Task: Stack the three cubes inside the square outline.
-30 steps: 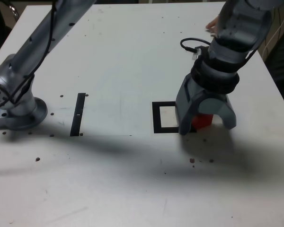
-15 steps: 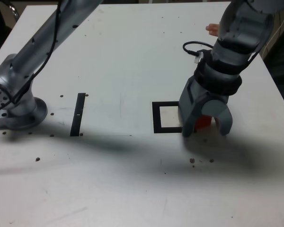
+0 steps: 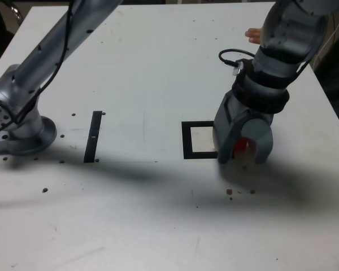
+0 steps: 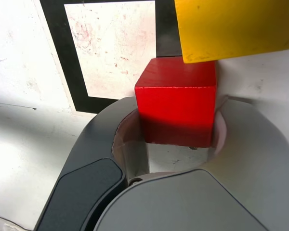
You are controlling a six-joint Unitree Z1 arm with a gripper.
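The red cube (image 3: 241,145) rests on the white table just off the exterior view's right of the square outline (image 3: 186,141). My gripper (image 3: 241,158) reaches down over it, and its two grey fingers press on opposite sides of the cube. In the wrist view the red cube (image 4: 176,103) sits snug between the jaws of the gripper (image 4: 177,144), right beside the black border of the square outline (image 4: 58,53). A yellow cube (image 4: 231,26) lies just past the red one, touching or nearly touching it. The arm hides the yellow cube in the exterior view.
A thin black strip (image 3: 94,135) lies on the table toward the exterior view's left. The arm's base (image 3: 17,127) stands at the left edge. A person's hand (image 3: 253,35) rests at the far edge behind the arm. Small dark specks dot the tabletop.
The fingers stood wide around the red cube a second ago and have drawn in until they clasp it. The cube and the arm have barely shifted.
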